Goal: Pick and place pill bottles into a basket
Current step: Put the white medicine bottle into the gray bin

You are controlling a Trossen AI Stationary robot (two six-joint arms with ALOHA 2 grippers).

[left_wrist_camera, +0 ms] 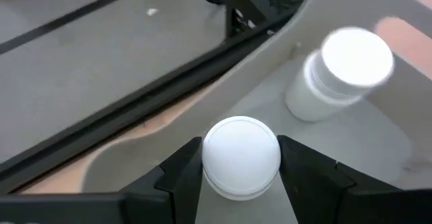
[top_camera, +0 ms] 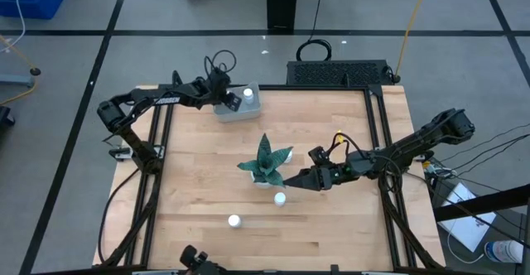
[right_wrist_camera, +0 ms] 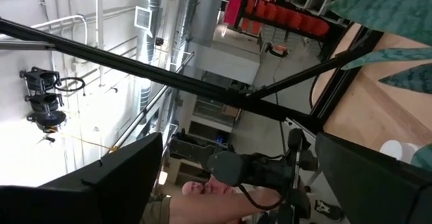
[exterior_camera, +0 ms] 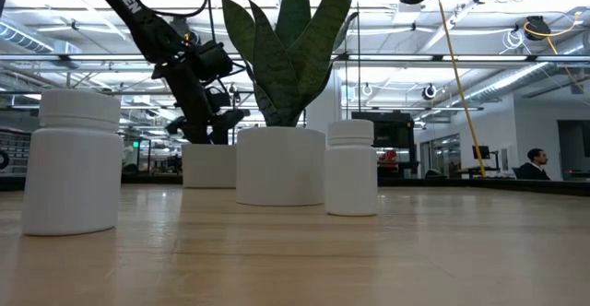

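Note:
My left gripper [top_camera: 227,101] is over the pale grey-blue basket [top_camera: 248,111] at the table's far edge, opening around a white pill bottle [left_wrist_camera: 241,158]. A second bottle [left_wrist_camera: 341,72] stands upright in the basket [left_wrist_camera: 378,136]. Three more bottles stand upright on the table: one [top_camera: 280,198] just near of the plant [top_camera: 265,163], one [top_camera: 234,221] nearer the front edge, one partly hidden behind the plant. My right gripper [top_camera: 291,182] is open and empty beside the plant's right side, above the table. My left gripper has the pill bottle's round cap [left_wrist_camera: 209,163] between its two fingers, one on each side. The fingers come from above, slanting down from the table's left. The bottle is upright inside the basket; whether its base rests on the basket floor is hidden.
The plant in its white pot [exterior_camera: 281,163] stands mid-table between the two arms. A black frame rail [top_camera: 331,89] runs along the far edge behind the basket. A dark case [top_camera: 338,72] sits beyond the table's far right. A person [exterior_camera: 533,163] shows far off in the room.

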